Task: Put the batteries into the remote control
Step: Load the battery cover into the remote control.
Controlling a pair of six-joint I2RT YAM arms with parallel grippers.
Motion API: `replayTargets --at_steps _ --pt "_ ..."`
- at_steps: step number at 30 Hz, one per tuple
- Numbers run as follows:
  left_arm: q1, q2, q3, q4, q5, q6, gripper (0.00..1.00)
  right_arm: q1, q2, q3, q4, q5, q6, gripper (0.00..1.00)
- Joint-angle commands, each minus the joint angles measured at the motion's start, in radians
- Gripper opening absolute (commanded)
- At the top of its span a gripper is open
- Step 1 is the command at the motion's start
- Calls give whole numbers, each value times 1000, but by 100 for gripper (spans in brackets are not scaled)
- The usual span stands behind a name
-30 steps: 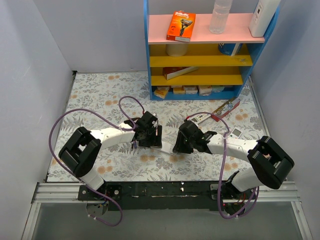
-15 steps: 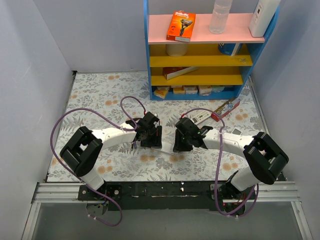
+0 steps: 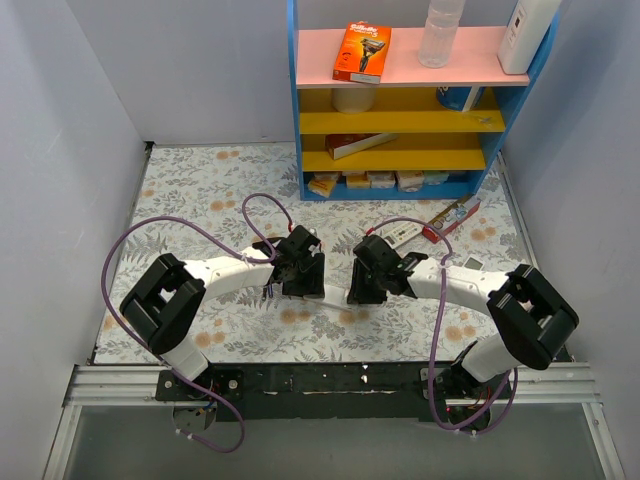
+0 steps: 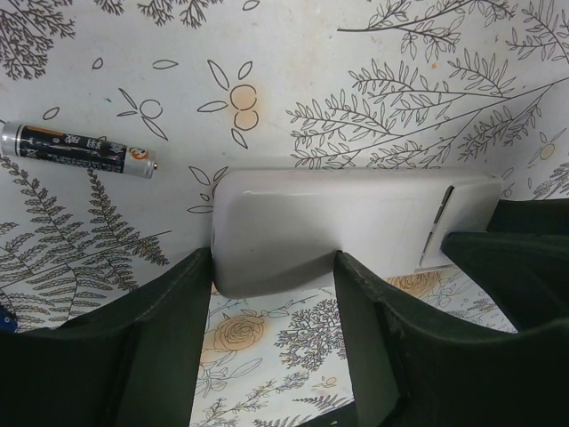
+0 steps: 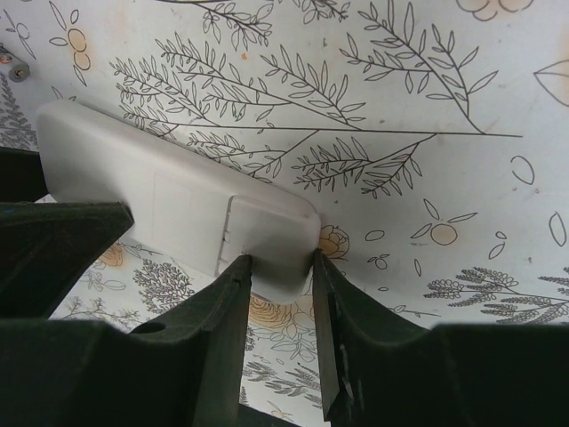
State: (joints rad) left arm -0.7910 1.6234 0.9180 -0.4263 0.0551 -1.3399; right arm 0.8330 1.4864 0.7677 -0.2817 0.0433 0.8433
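Progress: early, you have nothing loaded yet | remote control (image 4: pixel 329 222) lies back-up on the surface (image 4: pixel 356 53) between the arms, cover apparently shut | left fingers (image 4: pixel 169 338) clamp one end, right fingers (image 5: pixel 213 347) are part open at the other | battery (image 4: pixel 78 149) lies loose nearby | left for you: open cover, seat cells, close.

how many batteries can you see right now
1: a battery lies on the table, apart from the remote, in the left wrist view. More may be hidden or out of frame.
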Motion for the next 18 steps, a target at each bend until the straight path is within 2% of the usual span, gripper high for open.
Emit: replayTargets --at_steps 1,6,18 --pt "-65 -10 -8 61 150 -39 52 14 9 -47 72 -103 99 39" --pt "-65 -19 -22 67 140 -48 52 11 15 -24 12 -97 108 39" --pt "-67 -57 -64 70 135 -103 52 3 -67 -103 47 -103 184 36"
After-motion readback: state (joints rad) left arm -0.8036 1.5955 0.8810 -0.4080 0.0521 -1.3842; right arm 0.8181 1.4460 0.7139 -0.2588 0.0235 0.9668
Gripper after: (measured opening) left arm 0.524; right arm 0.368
